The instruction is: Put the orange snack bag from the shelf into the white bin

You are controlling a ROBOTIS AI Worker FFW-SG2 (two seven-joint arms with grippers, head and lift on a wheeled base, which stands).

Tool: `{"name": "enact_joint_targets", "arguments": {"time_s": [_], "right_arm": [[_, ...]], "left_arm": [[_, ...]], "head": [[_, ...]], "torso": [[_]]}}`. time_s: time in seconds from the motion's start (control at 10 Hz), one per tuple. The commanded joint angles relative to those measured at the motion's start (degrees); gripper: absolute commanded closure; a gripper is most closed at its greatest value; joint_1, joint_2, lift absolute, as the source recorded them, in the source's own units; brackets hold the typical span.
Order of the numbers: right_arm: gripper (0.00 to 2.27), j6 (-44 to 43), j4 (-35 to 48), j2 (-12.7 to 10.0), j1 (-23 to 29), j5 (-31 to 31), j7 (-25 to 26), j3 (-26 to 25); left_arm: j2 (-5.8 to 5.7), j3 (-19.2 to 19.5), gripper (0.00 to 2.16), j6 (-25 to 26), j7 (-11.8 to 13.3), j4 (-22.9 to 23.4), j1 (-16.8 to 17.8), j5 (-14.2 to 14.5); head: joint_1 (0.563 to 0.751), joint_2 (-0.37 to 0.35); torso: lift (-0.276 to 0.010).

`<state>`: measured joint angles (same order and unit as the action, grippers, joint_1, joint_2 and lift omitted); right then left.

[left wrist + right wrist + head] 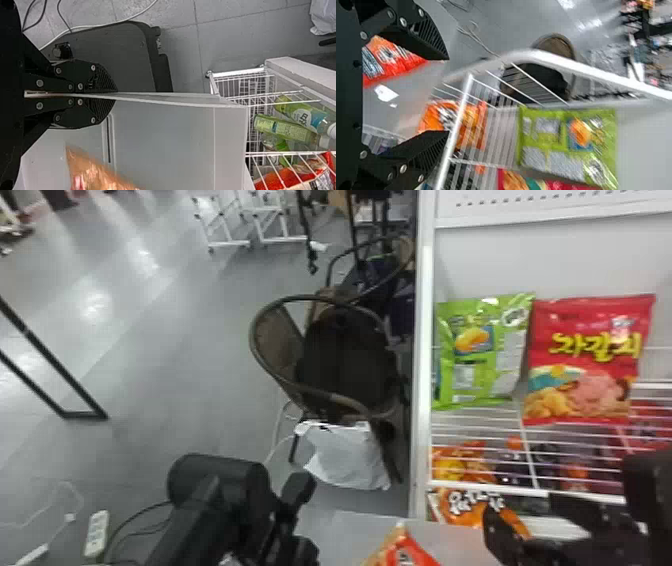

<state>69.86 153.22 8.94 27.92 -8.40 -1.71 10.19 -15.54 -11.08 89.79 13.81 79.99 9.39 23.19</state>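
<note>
Gray floor and a dark chair flanked the white shelf as the robot's left gripper clenched the white bin's wall. Its right gripper, fingers spread and empty, hung by the shelf. 1 orange snack bag lay below the wire rack; 1 red-orange bag showed at the bin. Apparently mid-approach, the pickup called for lining up, then closing.

The right tool gapes; the left tool seems clamped.
</note>
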Motion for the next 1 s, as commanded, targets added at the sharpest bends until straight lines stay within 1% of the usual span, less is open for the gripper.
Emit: {"name": "enact_joint_targets", "arguments": {"time_s": [0.0, 0.2, 0.3, 0.5, 0.7, 0.8, 0.9], "right_arm": [[0.07, -10.0, -3.9, -0.7, 0.3, -4.0, 0.9, -6.2], [0.08, -22.6, -9.6, -2.0, 0.6, -9.0, 0.9, -12.7], [0.08, -27.7, -12.4, -2.4, 0.6, -10.3, 0.8, -15.5], [0.09, -37.2, -18.7, -2.7, 0.6, -11.6, -0.1, -20.7], [0.09, -45.5, -25.2, -3.7, 0.8, -12.3, -1.9, -25.1], [0.09, -49.5, -28.7, -3.7, 1.3, -13.7, -2.8, -27.5], [0.09, -53.7, -31.6, -4.2, 2.1, -14.3, -3.7, -29.0]], "left_arm": [[0.07, 0.0, 2.13, 0.2, 0.0, 0.2, -0.5, -0.1], [0.16, -0.1, 2.13, 0.2, 0.1, 0.3, -0.7, -0.1], [-0.02, -0.1, 2.13, 0.2, 0.1, 0.4, -0.7, -0.1], [-0.1, 0.0, 2.13, 0.2, 0.1, 0.5, -0.7, -0.1], [-0.1, 0.0, 2.13, 0.2, 0.1, 0.5, -0.5, 0.0], [-0.1, 0.0, 2.13, 0.2, 0.1, 0.5, -0.3, 0.0], [-0.1, 0.0, 2.13, 0.2, 0.1, 0.4, -0.3, 0.0]], "head": [[0.695, 0.167], [0.695, 0.079], [0.695, 0.036], [0.695, -0.026], [0.695, -0.116], [0.695, -0.154], [0.695, -0.198]], "torso": [[0.001], [0.001], [0.001], [0.001], [0.001], [0.001], [0.001]]}}
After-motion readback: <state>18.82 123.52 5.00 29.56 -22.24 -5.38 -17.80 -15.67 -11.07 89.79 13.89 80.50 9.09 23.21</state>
